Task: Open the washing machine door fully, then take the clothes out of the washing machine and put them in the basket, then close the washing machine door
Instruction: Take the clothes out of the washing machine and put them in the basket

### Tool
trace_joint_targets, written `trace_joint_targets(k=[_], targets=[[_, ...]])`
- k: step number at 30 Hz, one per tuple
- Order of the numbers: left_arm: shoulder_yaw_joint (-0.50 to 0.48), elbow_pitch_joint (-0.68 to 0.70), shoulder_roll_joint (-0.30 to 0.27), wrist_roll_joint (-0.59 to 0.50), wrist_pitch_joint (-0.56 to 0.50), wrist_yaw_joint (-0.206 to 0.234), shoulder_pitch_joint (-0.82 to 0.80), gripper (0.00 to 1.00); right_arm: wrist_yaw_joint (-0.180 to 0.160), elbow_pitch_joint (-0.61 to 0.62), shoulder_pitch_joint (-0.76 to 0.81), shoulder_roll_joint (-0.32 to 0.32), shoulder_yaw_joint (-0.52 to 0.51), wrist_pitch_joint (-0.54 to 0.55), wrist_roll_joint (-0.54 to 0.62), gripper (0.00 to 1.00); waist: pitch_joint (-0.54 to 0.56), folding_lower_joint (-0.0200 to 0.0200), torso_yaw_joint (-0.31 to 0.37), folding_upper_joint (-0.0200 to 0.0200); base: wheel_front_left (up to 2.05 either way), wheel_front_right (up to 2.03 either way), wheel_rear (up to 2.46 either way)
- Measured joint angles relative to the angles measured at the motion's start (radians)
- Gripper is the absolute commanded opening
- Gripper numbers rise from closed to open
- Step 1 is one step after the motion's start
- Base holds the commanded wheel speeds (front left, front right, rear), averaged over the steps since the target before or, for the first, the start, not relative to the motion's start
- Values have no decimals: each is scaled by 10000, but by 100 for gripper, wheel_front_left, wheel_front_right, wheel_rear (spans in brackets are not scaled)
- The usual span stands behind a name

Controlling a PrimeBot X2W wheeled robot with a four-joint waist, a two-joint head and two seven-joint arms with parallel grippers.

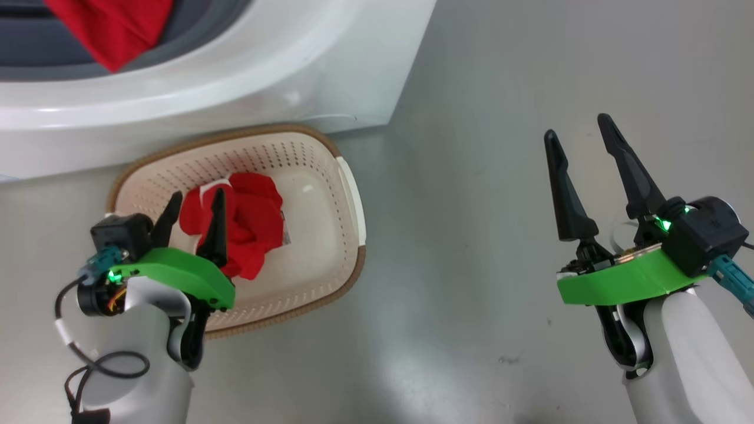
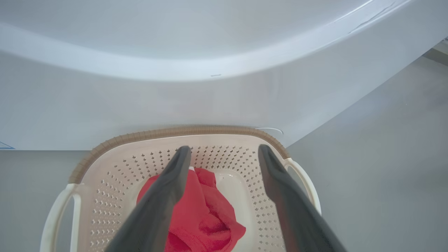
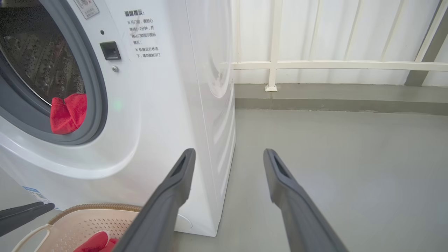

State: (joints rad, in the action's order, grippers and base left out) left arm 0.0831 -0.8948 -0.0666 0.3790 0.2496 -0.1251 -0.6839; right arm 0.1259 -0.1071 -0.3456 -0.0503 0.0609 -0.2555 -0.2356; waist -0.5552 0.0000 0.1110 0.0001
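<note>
My left gripper (image 1: 199,192) hangs above the basket (image 1: 265,128), fingers apart; 1 red cloth (image 1: 259,212) lies inside it. My right gripper (image 1: 577,126), also spread, waits right of the basket. I'd lift clear before reaching the drum cloth (image 1: 112,29) behind the basket.

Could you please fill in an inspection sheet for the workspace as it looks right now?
Surface: grey floor, faint scuffs.
Washing machine: white, mouth uncovered; a red cloth lies on the grey gasket's lower lip.
Basket: on the floor close in front of the machine, holding a second red cloth.
Clutter: nothing seen.
Left gripper: jaws open over the basket, holding nothing.
Right gripper: jaws open over the floor, holding nothing.
Cables: black cable loops beside the left forearm.
Surroundings: white railing along the wall beyond the machine.
</note>
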Motion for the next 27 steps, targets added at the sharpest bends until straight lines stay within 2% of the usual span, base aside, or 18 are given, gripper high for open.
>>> trace_joint_targets(k=[18,27], targets=[[-932,4245,293,-560,33,0,1882,100,0,-10,793,2,-472,0,173,100,1651,0,-664,0,0,0,0],[-1011,5561,326,-807,46,15,3015,100,0,263,1625,10,-849,0,205,100,2511,0,-846,-1,0,0,0]])
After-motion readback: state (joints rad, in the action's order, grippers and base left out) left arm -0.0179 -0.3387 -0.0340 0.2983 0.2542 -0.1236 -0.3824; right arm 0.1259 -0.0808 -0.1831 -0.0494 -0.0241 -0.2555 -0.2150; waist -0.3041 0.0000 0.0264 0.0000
